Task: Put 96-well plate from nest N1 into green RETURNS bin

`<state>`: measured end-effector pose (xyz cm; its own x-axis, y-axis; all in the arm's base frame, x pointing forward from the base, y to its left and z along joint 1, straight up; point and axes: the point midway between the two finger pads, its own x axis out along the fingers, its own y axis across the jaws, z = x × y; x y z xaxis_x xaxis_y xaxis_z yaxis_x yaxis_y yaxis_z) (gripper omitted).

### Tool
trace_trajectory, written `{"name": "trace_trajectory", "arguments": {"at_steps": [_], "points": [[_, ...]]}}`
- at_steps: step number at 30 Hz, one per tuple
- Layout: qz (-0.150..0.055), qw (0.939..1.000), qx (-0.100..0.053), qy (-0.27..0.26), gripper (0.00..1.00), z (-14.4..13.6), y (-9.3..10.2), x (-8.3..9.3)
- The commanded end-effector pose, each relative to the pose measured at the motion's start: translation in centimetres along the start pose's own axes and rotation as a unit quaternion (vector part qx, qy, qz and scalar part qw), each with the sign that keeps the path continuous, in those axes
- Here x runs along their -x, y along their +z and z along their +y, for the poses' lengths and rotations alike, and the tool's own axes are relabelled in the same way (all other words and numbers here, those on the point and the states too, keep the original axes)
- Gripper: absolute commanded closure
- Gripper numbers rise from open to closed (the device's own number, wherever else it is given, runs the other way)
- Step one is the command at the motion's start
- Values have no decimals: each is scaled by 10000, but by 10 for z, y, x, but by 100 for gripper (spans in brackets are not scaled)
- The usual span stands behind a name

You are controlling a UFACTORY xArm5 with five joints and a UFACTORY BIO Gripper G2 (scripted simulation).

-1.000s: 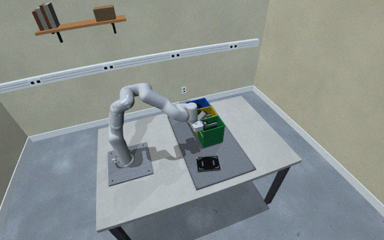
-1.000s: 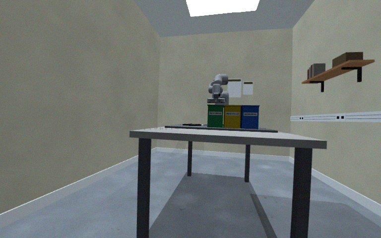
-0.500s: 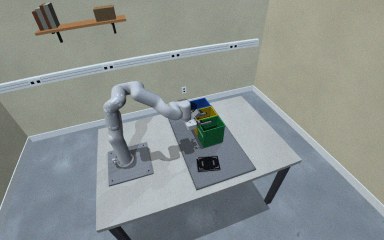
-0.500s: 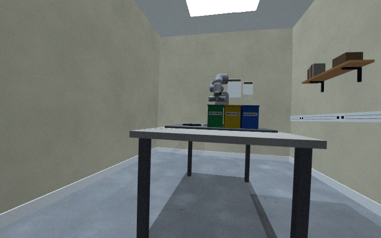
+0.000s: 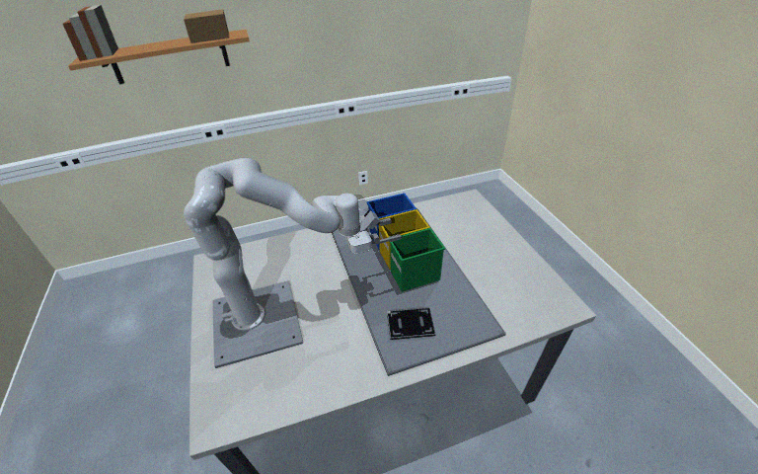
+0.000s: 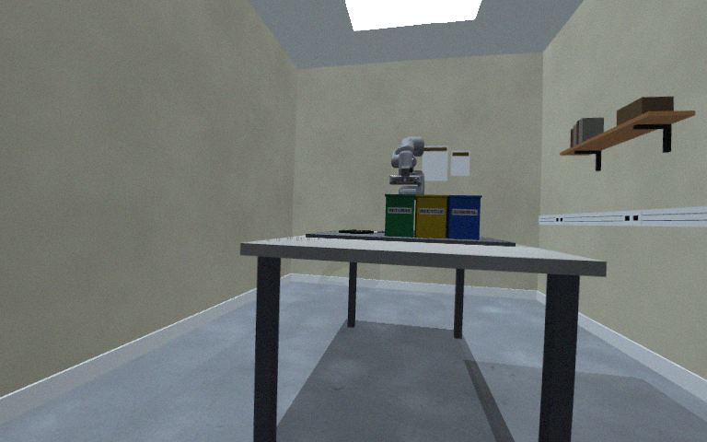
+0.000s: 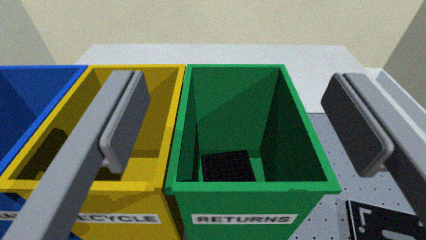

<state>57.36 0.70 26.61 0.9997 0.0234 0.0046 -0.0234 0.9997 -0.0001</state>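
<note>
Nearest, the gripper (image 5: 394,229) (image 6: 405,180) (image 7: 241,122) has its jaws spread with nothing between them. Beyond, the dark 96-well plate (image 7: 228,166) lies at the bottom of the upright green RETURNS bin (image 5: 417,271) (image 6: 399,221) (image 7: 240,186); the yellow bin (image 5: 386,256) (image 6: 431,226) (image 7: 130,200) and blue bin (image 5: 399,207) (image 6: 464,226) (image 7: 25,90) stand upright too.
</note>
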Motion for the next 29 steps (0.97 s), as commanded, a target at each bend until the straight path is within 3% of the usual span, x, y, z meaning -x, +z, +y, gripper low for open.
{"name": "trace_trajectory", "arguments": {"at_steps": [1, 6, 29], "points": [[-25, 10000, 17, -1, 82, 4, 14, 22], [-25, 10000, 16, -1, 82, 7, 25, 44], [-25, 10000, 16, -1, 82, 7, 25, 44]]}}
